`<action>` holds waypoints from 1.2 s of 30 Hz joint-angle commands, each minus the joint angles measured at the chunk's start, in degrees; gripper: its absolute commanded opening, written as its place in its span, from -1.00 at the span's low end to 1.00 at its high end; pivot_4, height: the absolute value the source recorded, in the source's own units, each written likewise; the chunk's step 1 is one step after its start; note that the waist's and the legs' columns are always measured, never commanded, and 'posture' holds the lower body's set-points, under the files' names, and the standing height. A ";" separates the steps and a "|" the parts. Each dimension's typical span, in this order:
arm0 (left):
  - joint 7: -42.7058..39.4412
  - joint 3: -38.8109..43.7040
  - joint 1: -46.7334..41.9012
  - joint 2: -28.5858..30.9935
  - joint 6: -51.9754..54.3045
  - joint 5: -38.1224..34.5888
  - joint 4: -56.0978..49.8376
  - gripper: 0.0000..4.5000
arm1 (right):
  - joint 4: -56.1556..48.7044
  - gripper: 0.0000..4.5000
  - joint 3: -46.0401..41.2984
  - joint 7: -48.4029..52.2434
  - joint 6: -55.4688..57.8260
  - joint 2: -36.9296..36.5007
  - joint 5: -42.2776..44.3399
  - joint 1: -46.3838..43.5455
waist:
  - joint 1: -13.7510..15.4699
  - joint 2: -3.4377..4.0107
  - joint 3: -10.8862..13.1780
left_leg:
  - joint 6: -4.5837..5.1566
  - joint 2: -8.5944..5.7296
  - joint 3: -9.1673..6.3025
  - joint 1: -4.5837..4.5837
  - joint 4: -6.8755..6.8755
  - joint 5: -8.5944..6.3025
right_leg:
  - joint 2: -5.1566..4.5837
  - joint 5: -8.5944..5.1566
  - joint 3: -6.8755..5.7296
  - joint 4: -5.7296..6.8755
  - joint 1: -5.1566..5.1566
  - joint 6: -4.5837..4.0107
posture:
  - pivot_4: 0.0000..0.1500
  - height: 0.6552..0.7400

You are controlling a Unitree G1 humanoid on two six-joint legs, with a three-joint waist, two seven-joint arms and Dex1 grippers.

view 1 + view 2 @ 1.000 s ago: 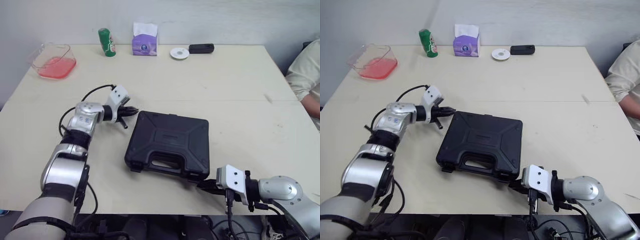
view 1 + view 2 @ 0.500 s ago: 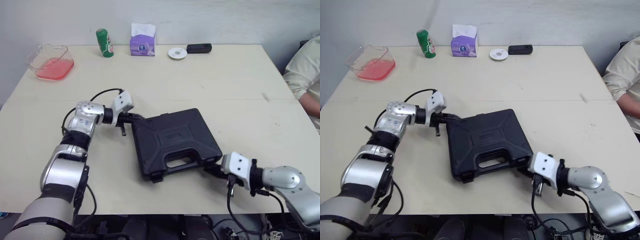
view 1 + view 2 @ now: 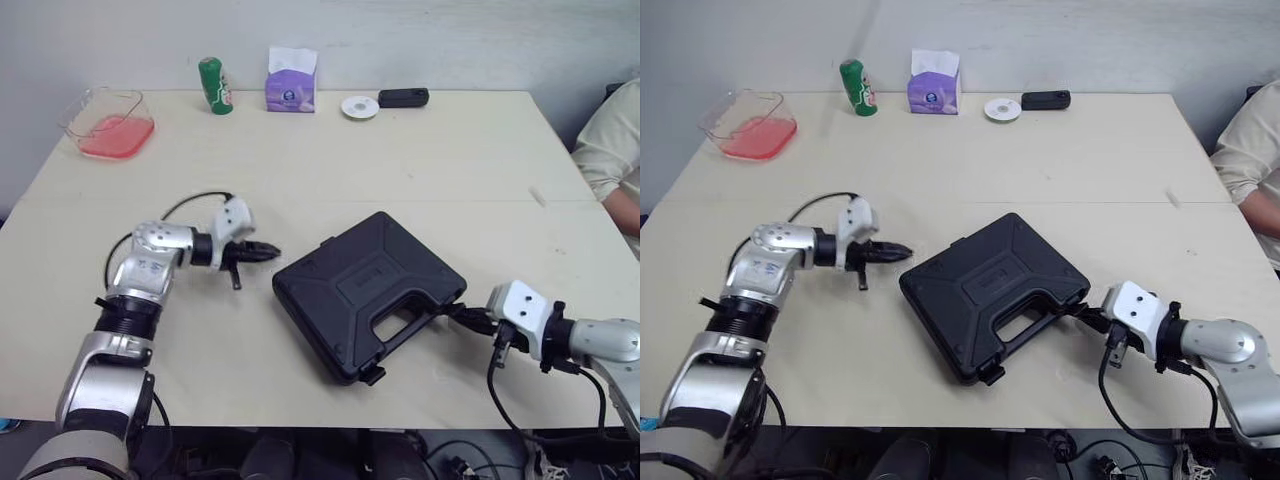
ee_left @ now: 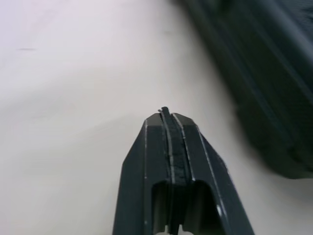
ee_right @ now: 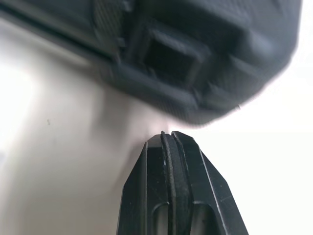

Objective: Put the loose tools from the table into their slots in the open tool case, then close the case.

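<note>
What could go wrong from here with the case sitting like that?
The tool case lies skewed, one corner near the front edge of the table; a push from the right gripper could slide it off. The left gripper and the right are both shut, so they can only nudge, and the case may spin. The case is closed, so what it holds is hidden.

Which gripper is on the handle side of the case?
The right gripper: its shut fingers point at the case on the edge where the handle is. The left gripper, also shut, sits off the opposite corner with a gap between them.
</note>
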 commanded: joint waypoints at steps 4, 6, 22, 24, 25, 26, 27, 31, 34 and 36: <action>-1.69 -2.45 -8.17 -9.44 9.60 -8.28 -12.54 -0.98 | -5.79 -0.99 -4.44 -1.49 2.35 1.14 2.81 3.70 | 0.52 0.00 0.00 | 0.16 -0.26 -0.09 -0.03 0.07 0.00 | -0.23 0.03 -0.05 0.02 0.05 0.06 | 1.00 1.00; -1.64 -6.43 -10.27 -15.17 9.67 -7.82 -14.09 -0.98 | -7.23 -0.99 -5.13 -2.75 3.85 2.21 3.64 4.39 | 0.75 -0.01 0.00 | 0.25 -0.37 -0.18 -0.09 0.14 0.00 | -0.30 0.10 -0.08 -0.01 0.11 0.19 | 1.00 1.00; -0.48 -25.87 -18.30 -32.37 -12.54 11.62 17.92 -0.98 | -19.50 -0.99 -5.64 -10.18 10.81 7.21 4.98 8.90 | 0.58 0.01 -0.02 | 0.42 -0.49 0.05 0.11 0.04 -0.05 | -0.27 0.24 0.17 -0.53 0.11 0.43 | 1.00 1.00; -0.11 -27.56 -17.84 -32.04 -14.77 14.29 19.97 -0.98 | -20.17 -0.99 -5.14 -10.71 11.56 7.28 4.84 8.31 | 0.71 -0.06 -0.07 | 0.45 -0.52 0.05 0.11 0.06 -0.06 | -0.29 0.27 0.17 -0.54 0.16 0.50 | 1.00 1.00; 0.50 -28.50 -17.54 -31.79 -16.67 15.87 20.89 -0.98 | -20.26 -0.99 -4.86 -10.99 11.91 7.27 4.67 7.94 | 0.77 -0.17 -0.15 | 0.46 -0.52 0.05 0.12 0.06 -0.06 | -0.29 0.28 0.17 -0.56 0.18 0.50 | 1.00 1.00; 1.08 -29.37 -17.25 -31.51 -18.34 17.33 21.52 -0.98 | -20.23 -0.99 -4.65 -11.19 11.99 7.23 4.38 7.67 | 0.76 -0.25 -0.25 | 0.46 -0.51 0.04 0.14 0.05 -0.07 | -0.28 0.28 0.16 -0.57 0.19 0.50 | 1.00 1.00; 1.09 -29.90 -16.82 -31.34 -19.03 18.19 21.85 -0.98 | -20.09 -0.99 -4.53 -11.24 12.08 7.12 4.24 7.42 | 0.77 -0.37 -0.40 | 0.45 -0.50 0.03 0.18 0.04 -0.07 | -0.27 0.28 0.16 -0.57 0.23 0.50 | 1.00 1.00; 0.79 -30.28 -15.61 -31.12 -20.81 19.82 21.80 -0.98 | -19.90 -0.99 -4.73 -11.20 12.69 6.60 4.23 6.59 | 0.76 -0.63 -0.87 | 0.46 -0.49 0.02 0.28 0.04 -0.07 | -0.27 0.28 0.15 -0.70 0.34 0.50 | 1.00 1.00; 1.18 -30.73 -14.81 -30.95 -22.21 21.10 21.53 -0.98 | -20.46 -0.99 -5.48 -10.92 13.85 6.61 5.59 5.35 | 0.72 -0.67 -1.03 | 0.46 -0.48 -0.04 0.37 0.04 -0.07 | -0.25 0.28 0.13 -0.76 0.47 0.50 | 1.00 1.00; 1.17 -30.29 -14.52 -31.20 -21.90 21.08 21.34 -0.98 | -20.69 -0.99 -5.25 -10.59 13.90 6.33 5.54 4.79 | 0.68 -0.67 -1.03 | 0.46 -0.47 -0.06 0.46 0.03 -0.07 | -0.24 0.28 0.12 -0.81 0.58 0.50 | 1.00 1.00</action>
